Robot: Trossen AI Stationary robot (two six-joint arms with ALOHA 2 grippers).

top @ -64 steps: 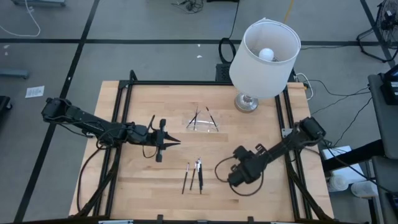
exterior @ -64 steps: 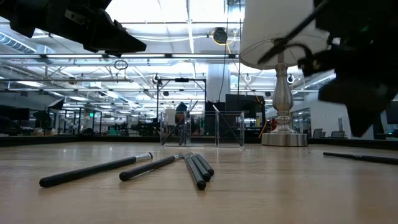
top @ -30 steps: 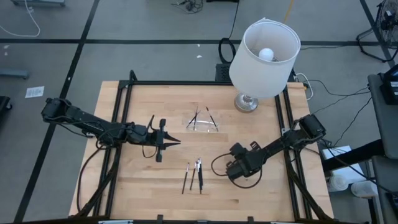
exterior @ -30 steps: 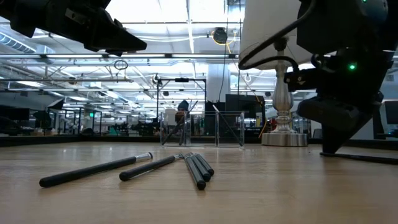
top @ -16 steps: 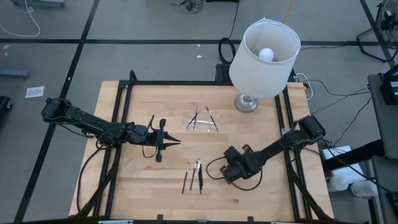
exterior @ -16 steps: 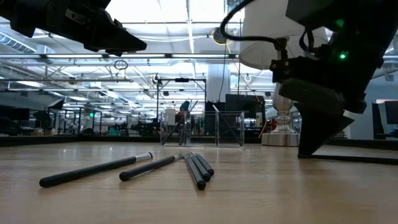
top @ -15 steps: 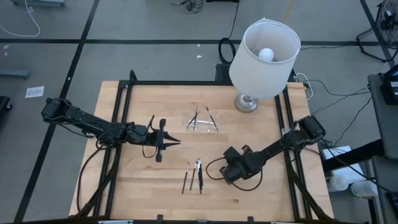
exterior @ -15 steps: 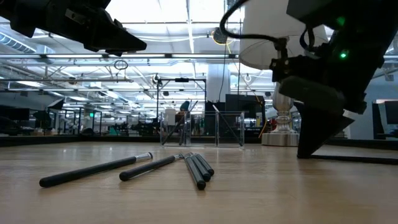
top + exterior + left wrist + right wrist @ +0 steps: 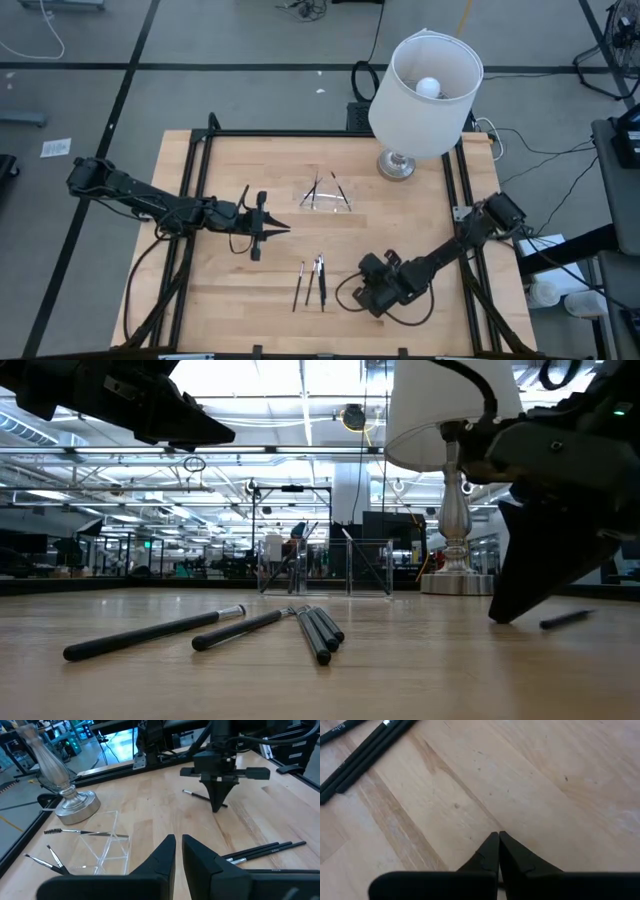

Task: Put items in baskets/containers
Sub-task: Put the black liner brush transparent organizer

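Several thin dark sticks (image 9: 310,282) lie together on the wood near the table's near edge, also seen in the low view (image 9: 260,625) and the right wrist view (image 9: 360,750). One more stick (image 9: 566,619) lies apart, just beside my right gripper (image 9: 497,618). That gripper is shut and points down, tips at table height (image 9: 498,836); I cannot tell whether it touches anything. The clear tray (image 9: 328,197) stands at mid-table with a few sticks (image 9: 65,831) leaning in it. My left gripper (image 9: 285,228) hangs slightly open, left of the tray, above the wood.
A lamp with a white shade (image 9: 425,80) stands on its silvery base (image 9: 397,165) at the far right, close to the tray. A black frame rail (image 9: 452,190) runs along the table's sides. A black cable (image 9: 350,297) on the right gripper loops in the air above the wood.
My right gripper has moved toward the near edge and a little left, closer to the sticks, and has come down to table height, staying shut. The lone stick beside it now shows shorter and turned in the low view.
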